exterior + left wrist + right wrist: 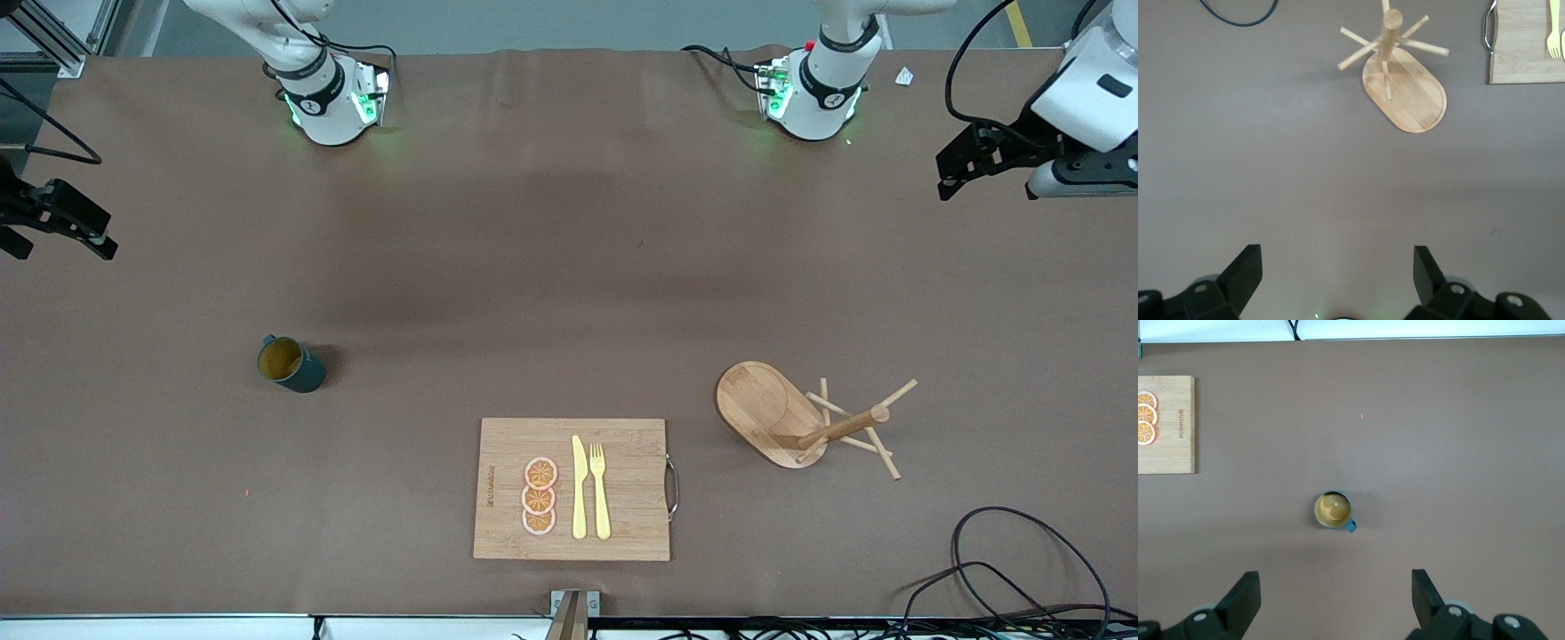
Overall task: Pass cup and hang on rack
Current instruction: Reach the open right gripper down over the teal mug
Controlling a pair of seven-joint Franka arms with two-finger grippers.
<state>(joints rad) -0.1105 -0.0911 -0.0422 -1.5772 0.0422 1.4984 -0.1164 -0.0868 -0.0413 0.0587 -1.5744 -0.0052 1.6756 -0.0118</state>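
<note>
The dark teal cup stands upright on the brown table toward the right arm's end, its yellowish-brown inside showing; it also shows in the right wrist view. The wooden rack stands toward the left arm's end on its oval base, its pegs spreading from the post; it also shows in the left wrist view. My right gripper hangs open and empty over the table's right-arm end, apart from the cup. My left gripper hangs open and empty over the left-arm end, apart from the rack.
A bamboo cutting board lies near the front edge between cup and rack, with a yellow knife, a yellow fork and orange slices. Black cables loop at the front corner by the rack.
</note>
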